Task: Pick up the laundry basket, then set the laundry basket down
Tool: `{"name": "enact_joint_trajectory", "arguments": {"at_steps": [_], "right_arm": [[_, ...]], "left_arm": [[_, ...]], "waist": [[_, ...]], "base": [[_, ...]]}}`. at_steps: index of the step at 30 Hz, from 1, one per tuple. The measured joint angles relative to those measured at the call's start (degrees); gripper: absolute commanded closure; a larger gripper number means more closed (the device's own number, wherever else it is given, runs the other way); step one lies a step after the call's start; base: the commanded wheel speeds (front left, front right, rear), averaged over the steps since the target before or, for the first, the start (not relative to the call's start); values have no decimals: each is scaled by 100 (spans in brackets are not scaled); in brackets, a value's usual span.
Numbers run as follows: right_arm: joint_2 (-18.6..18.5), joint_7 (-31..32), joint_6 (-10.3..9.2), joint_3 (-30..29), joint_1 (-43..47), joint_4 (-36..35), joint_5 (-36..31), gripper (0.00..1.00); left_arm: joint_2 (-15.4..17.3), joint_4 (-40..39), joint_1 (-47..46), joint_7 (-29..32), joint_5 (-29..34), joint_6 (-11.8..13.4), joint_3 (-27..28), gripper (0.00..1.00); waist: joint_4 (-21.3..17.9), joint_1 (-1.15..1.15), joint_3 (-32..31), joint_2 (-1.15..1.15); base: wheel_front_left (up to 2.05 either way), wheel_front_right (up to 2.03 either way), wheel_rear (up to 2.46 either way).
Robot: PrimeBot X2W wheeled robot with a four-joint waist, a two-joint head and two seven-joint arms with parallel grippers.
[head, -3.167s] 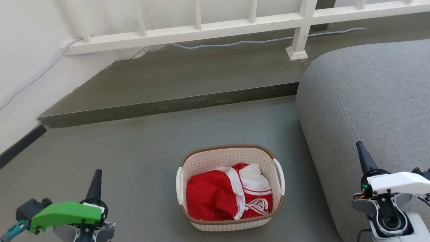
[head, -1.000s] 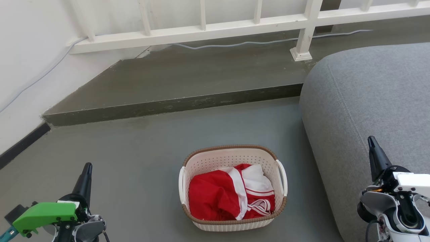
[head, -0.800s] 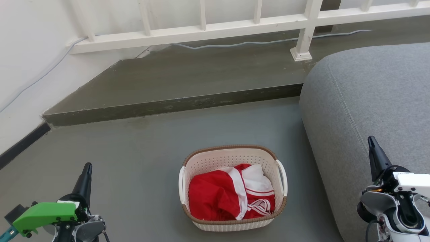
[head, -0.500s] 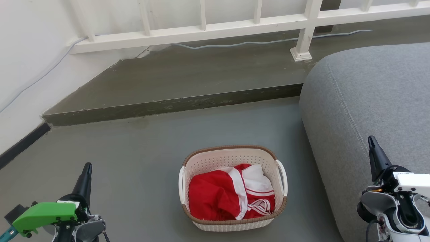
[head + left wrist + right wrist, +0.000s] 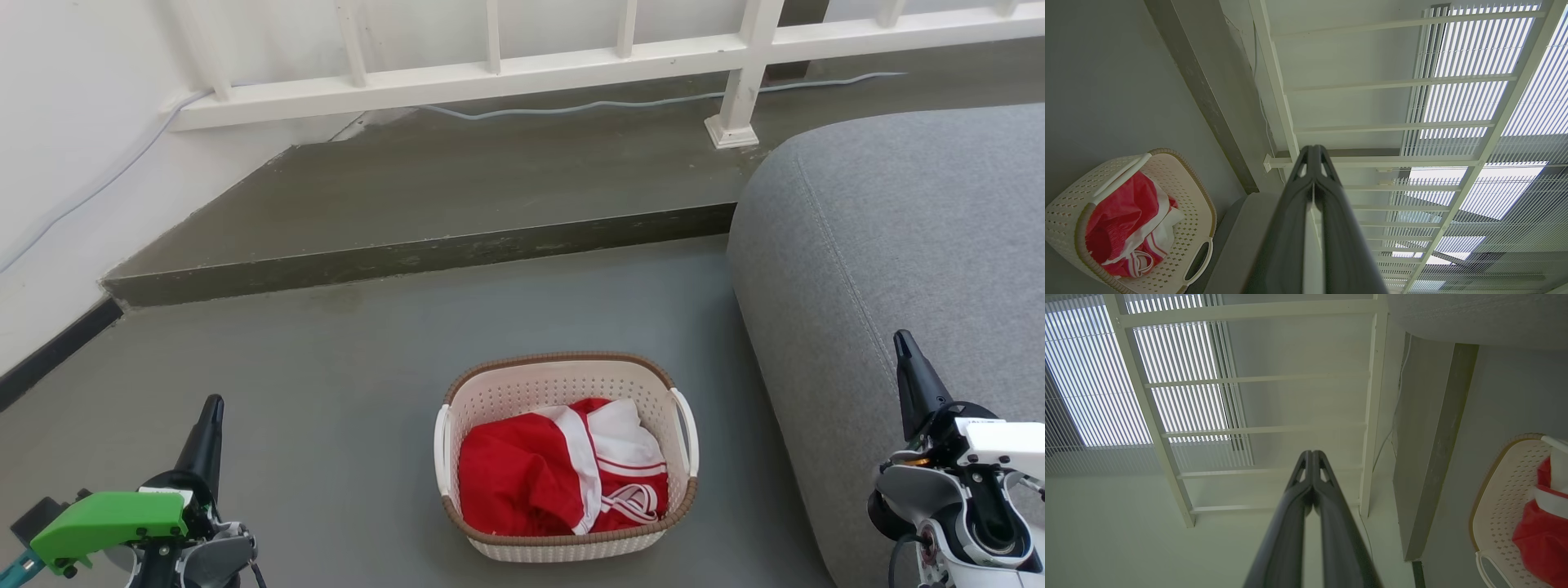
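A: How do the grippers stand?
B: Left gripper (image 5: 212, 406) and right gripper (image 5: 902, 341) each have 2 fingers pressed together, holding nothing.
A: And the laundry basket (image 5: 563, 382)?
B: On the floor (image 5: 326, 392) between them, well apart from both, red-and-white clothing (image 5: 522, 482) inside. Past it, a step (image 5: 457, 180), then a white railing (image 5: 490, 77).

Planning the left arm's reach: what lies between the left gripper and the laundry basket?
In the head view, just bare grey floor separates the left gripper from the laundry basket.

A home, shown by grey sofa (image 5: 898, 229), white railing (image 5: 457, 77) and laundry basket (image 5: 555, 384).
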Motion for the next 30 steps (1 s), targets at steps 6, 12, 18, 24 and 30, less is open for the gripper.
{"name": "enact_joint_trajectory", "arguments": {"at_steps": [6,12,18,24,30], "right_arm": [[0,0,0,0,0,-3,0,100],[1,0,0,0,0,-7,0,100],[1,0,0,1,0,-10,0,100],[1,0,0,1,0,-12,0,100],[1,0,0,1,0,-13,0,100]], "left_arm": [[0,0,0,0,0,0,1,100],[0,-1,0,0,0,0,2,100],[0,-1,0,0,0,0,3,100],[0,-2,0,0,0,0,3,100],[0,-2,0,0,0,0,3,100]], "waist": [[0,0,0,0],[0,0,0,0],[0,0,0,0],[0,0,0,0],[0,0,0,0]], "base": [[0,0,0],[0,0,0],[0,0,0],[0,0,0],[0,0,0]]}}
